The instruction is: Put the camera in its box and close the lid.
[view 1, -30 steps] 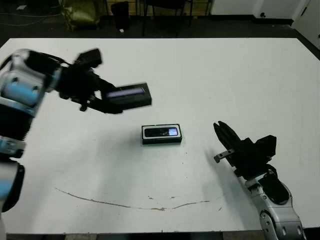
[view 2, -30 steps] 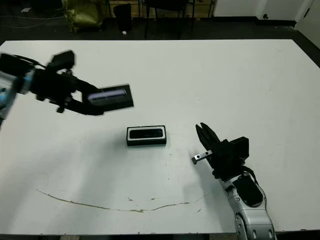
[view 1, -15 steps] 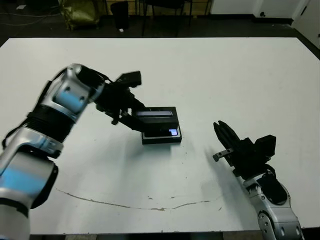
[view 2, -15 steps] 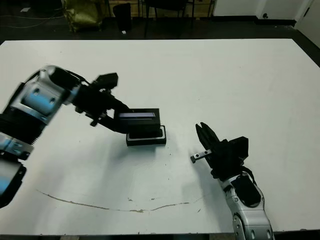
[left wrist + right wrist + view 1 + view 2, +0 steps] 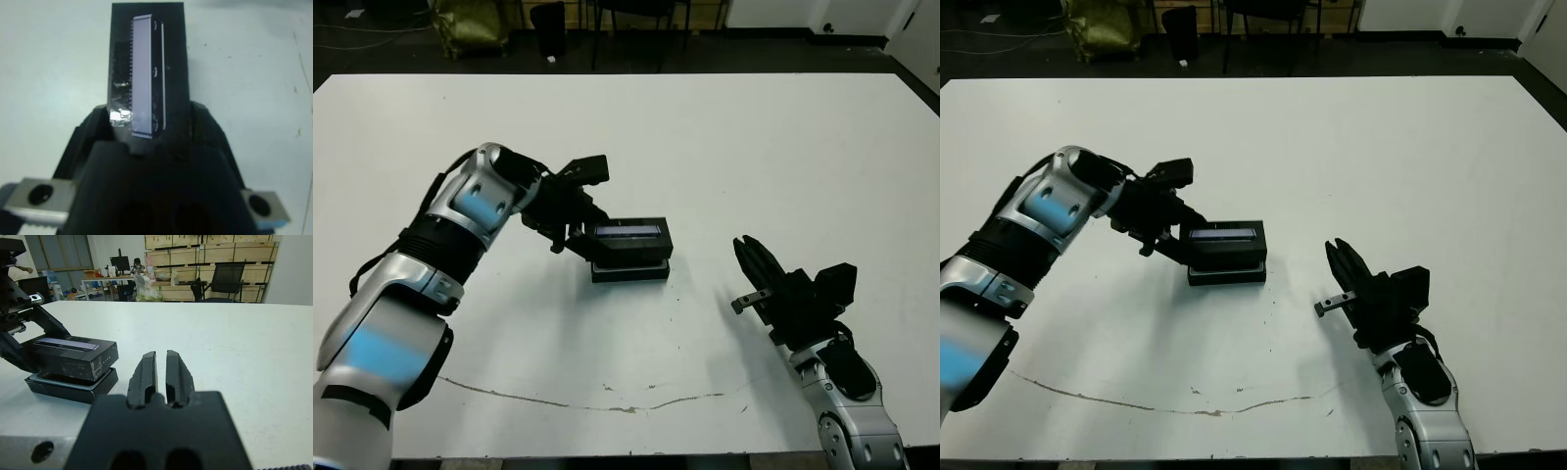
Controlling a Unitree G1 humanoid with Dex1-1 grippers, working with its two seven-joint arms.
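We found the lid held just above the box, overlapping it almost fully but not seated: in the right wrist view a gap showed between the two and the lid sat tilted, its gripped end higher. The silvery-grey stripe faced up along its top. The box rested on the white tabletop near the middle. We could make out only a thin pale-edged strip of the box's interior beneath the lid, so we could not confirm the camera from these views; it was probably inside, hidden by the lid.

The left gripper had its jaws clamped on the lid's left end, the arm reaching in from the robot's left. The right gripper hovered over the tabletop well apart from the box, on the robot's right, its jaws brought nearly together with only a slim gap, holding nothing.
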